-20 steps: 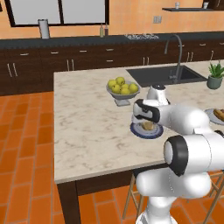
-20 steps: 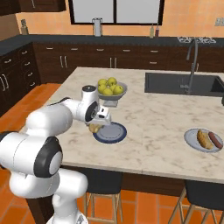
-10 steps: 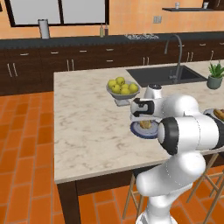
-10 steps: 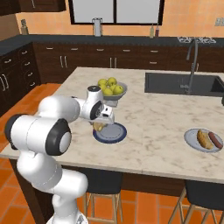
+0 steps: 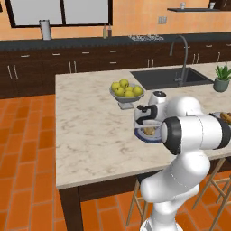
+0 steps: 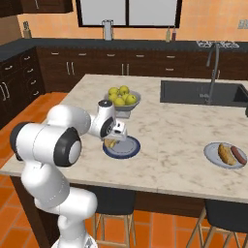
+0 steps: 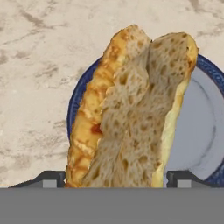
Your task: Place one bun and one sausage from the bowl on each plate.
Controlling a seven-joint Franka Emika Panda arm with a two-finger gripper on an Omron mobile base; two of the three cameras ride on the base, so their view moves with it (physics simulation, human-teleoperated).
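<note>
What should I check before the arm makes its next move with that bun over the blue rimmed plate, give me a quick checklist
1. Bun over the blue-rimmed plate: ok, plate lies right behind it.
2. Gripper jaws wide, one tip on each side of the bun: ok.
3. Bun resting on the plate or still carried: cannot tell.
4. Sausage on this plate: none.
5. Other plate has a bun and a sausage: ok.
6. Apple bowl apart from the gripper: ok, though close behind it.
</note>
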